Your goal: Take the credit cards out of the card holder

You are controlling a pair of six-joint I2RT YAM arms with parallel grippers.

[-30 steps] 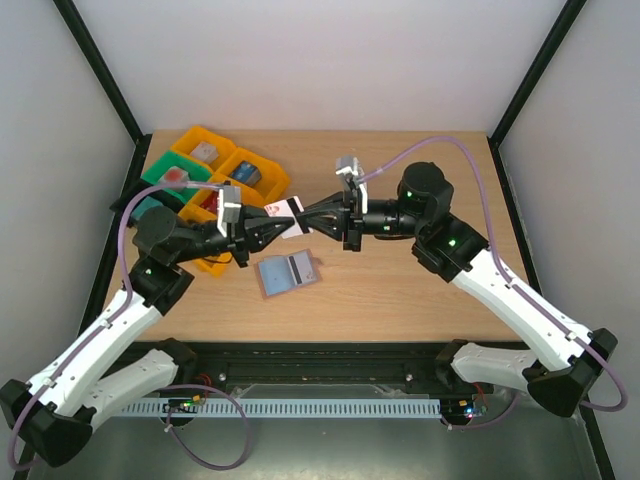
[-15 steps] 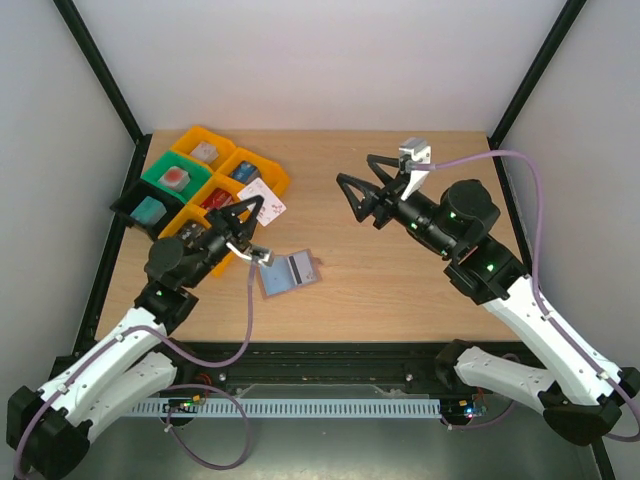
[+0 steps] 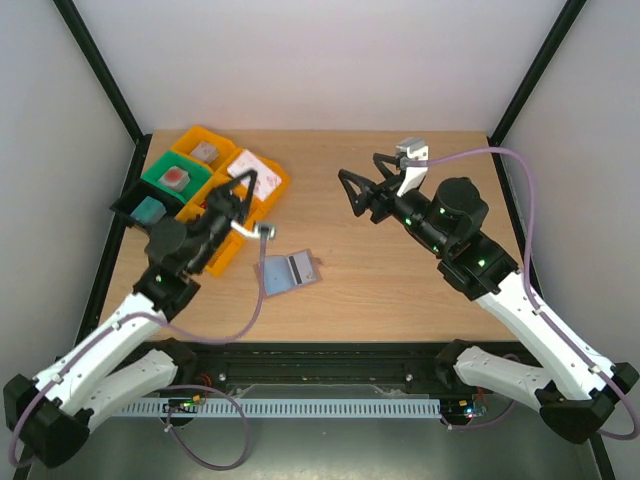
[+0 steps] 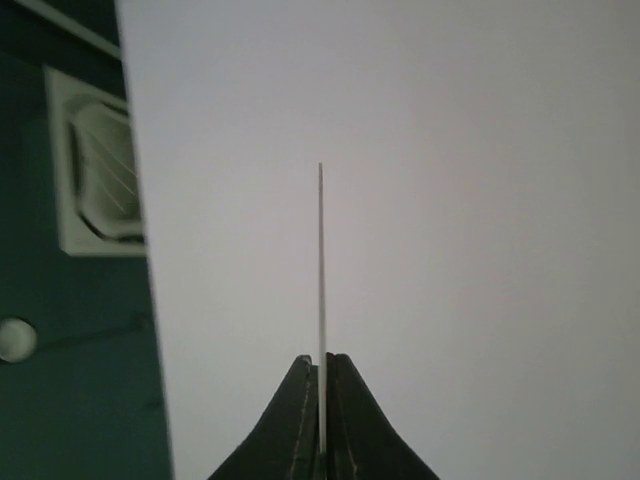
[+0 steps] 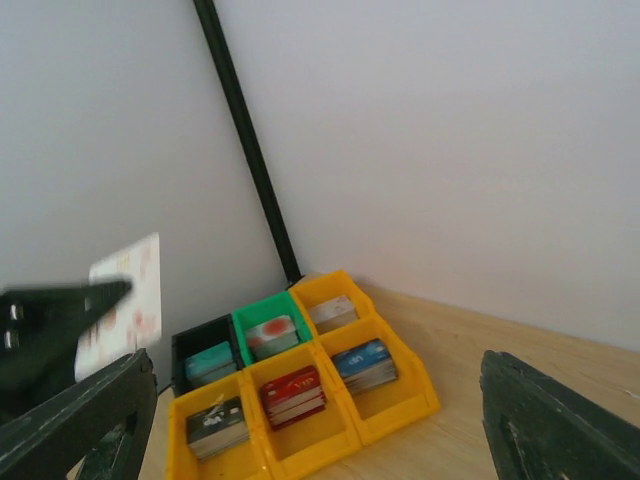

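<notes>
1. The colored bins [image 3: 197, 136] fill the table's [image 3: 420, 290] far left corner, walling off low travel there.
2. The left gripper [image 3: 247, 182], pinched on a white card [image 3: 250, 162], hangs over those bins and blocks a drop from above.
3. A flat card [image 3: 288, 271] holder lies near the front centre, a low obstacle.
4. The right gripper [image 3: 360, 168], jaws spread, hangs mid-table, well apart from the left; the gap between them is passable.
5. Bare wood spans the right half.
6. Black frame posts [image 3: 540, 75] and the white walls bound both sides.
</notes>
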